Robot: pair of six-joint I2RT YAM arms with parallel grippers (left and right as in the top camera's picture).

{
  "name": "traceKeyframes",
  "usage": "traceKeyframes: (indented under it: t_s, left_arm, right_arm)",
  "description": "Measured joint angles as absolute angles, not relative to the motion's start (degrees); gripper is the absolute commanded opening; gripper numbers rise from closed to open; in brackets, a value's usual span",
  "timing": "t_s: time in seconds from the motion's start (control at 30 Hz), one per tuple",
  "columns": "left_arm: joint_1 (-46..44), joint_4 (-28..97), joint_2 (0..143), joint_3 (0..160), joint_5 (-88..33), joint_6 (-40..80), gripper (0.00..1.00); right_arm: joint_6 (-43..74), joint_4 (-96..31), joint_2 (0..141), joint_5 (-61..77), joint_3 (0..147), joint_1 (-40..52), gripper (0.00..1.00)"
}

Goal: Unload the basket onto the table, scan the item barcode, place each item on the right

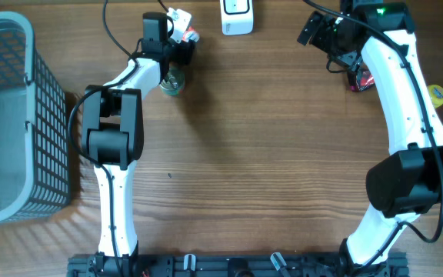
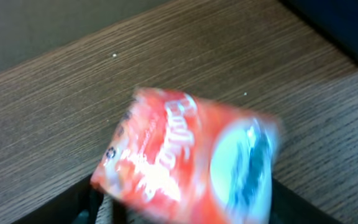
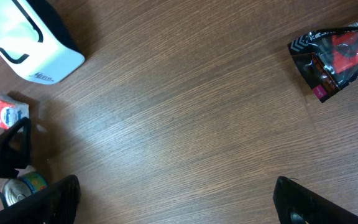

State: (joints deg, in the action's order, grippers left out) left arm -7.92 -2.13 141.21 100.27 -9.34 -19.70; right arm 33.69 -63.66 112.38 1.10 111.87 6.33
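Snack packet (image 2: 185,162), red-orange and white, blurred: between the jaws of the left gripper (image 1: 178,40) near the far edge of the desk (image 1: 268,154), left of the white barcode scanner (image 1: 237,15); whether the jaws grip it, cannot tell. Right gripper (image 3: 176,199): jaws wide, holding nothing. Tin can (image 1: 172,83): beside the left arm. Black-red packet (image 3: 334,56): flat on desk.

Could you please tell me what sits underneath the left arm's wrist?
A small tin can stands on the table; the left arm covers its upper edge from overhead.
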Motion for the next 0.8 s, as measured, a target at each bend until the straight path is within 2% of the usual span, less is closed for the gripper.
traceKeyframes:
  t_s: [0.13, 0.3, 0.43, 0.67, 0.8]
  left_arm:
    - [-7.9, -1.7, 141.4, 100.5, -9.3, -18.5, 0.59]
    - [-7.9, 1.3, 141.1, 101.3, -9.3, -16.7, 0.47]
    - [-8.0, 5.1, 139.2, 101.3, -9.3, -16.0, 0.43]
    - [-9.9, 11.6, 132.2, 101.3, -9.2, -14.0, 0.42]
    - [-14.4, 18.3, 128.1, 101.3, -9.1, -10.7, 0.42]
  right_arm:
    - [33.8, -63.7, 112.4, 1.1, 111.9, 6.3, 1.0]
    - [33.8, -64.2, 112.4, 1.1, 111.9, 6.3, 1.0]
    - [33.8, -64.3, 112.4, 1.1, 111.9, 6.3, 1.0]
    - [33.7, -64.3, 112.4, 1.1, 111.9, 6.3, 1.0]
    - [32.9, -64.5, 112.4, 1.1, 111.9, 6.3, 1.0]
